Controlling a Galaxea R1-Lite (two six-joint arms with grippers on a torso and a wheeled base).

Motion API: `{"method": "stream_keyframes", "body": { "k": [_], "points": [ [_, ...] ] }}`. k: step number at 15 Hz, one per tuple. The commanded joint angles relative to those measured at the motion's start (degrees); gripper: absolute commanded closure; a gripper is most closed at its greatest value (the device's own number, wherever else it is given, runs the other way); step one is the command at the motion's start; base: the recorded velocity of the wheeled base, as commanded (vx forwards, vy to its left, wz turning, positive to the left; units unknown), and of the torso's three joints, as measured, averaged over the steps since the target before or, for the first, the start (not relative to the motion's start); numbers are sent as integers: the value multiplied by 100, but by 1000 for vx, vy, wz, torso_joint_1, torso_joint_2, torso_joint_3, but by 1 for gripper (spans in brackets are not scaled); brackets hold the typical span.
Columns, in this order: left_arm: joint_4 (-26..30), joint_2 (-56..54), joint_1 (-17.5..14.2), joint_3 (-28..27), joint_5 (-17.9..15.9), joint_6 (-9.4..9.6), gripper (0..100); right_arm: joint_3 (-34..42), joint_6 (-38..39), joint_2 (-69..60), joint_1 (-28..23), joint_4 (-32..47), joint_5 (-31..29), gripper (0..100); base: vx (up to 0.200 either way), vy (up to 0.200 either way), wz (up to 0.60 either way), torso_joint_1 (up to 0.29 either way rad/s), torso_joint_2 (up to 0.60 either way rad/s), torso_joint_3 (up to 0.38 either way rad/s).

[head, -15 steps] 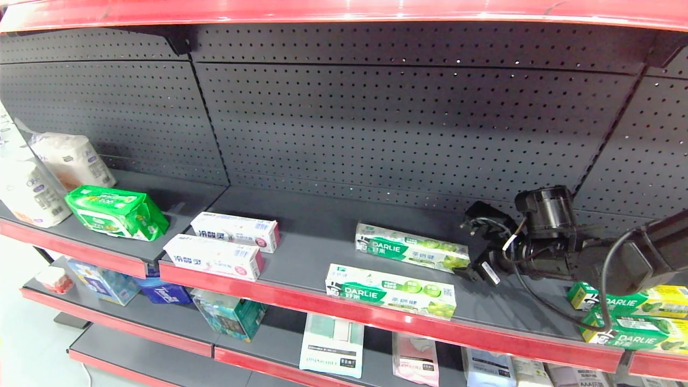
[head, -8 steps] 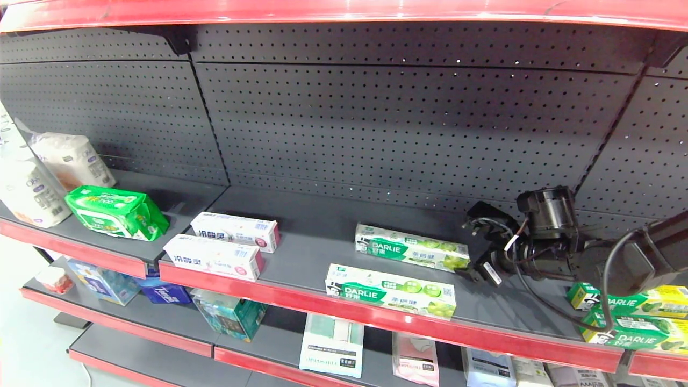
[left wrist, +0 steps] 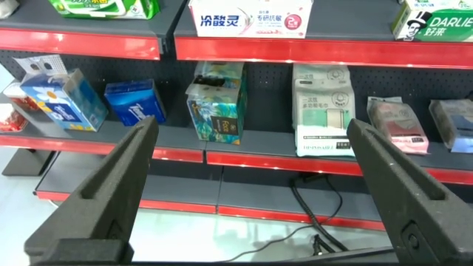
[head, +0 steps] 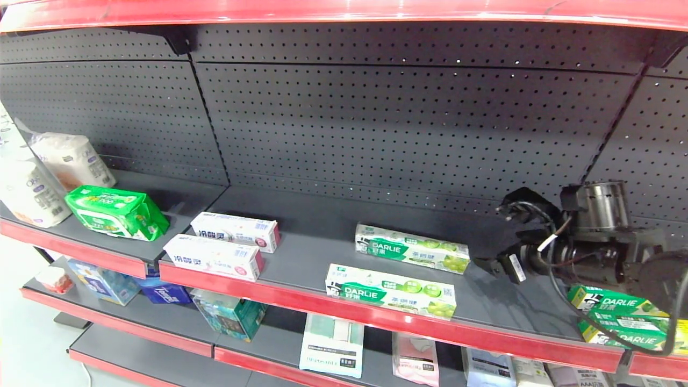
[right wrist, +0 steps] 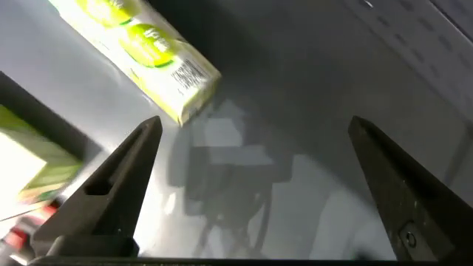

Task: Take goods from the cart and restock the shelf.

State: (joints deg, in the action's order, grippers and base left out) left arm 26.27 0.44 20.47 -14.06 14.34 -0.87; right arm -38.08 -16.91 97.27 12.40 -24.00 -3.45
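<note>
I see my right end effector (right wrist: pixel 253 125) over the shelf (head: pixel 317 228), fingers spread and empty, near the end of the rear green toothpaste box (head: pixel 411 248) lying flat there. My left end effector (left wrist: pixel 251 124) is likewise spread and empty, facing the lower shelves (left wrist: pixel 259 161).

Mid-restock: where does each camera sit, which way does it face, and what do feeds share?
Head view: on the head, looking forward and down at the shelf; right arm shows at right.
Left wrist view: on the left wrist, facing the lower shelves; its open jaws frame both sides.
Right wrist view: on the right wrist, looking down at the shelf board and a green toothpaste box; open jaws show.
Shared: head and left wrist views both show the white pouch.
</note>
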Motion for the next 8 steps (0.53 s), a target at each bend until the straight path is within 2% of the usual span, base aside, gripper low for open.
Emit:
{"method": "stream_keyframes", "body": {
  "k": [1, 4, 6, 8],
  "points": [
    [1, 79, 1, -1, -10, -1, 0, 759, 583, -1254, 79, -8, -156, 0, 0, 0, 0, 0, 0, 0],
    [-26, 299, 19, -1, -71, -1, 0, 1523, 619, -2397, 158, -8, -279, 0, 0, 0, 0, 0, 0, 0],
    [-289, 703, 19, -1, -71, -98, 0, 1954, 654, -3337, 123, -8, -560, 0, 0, 0, 0, 0, 0, 0],
    [-579, 1292, 27, -9, -80, -203, 0, 2560, 715, -4541, -141, 54, -1167, 0, 0, 0, 0, 0, 0, 0]
  ]
}}
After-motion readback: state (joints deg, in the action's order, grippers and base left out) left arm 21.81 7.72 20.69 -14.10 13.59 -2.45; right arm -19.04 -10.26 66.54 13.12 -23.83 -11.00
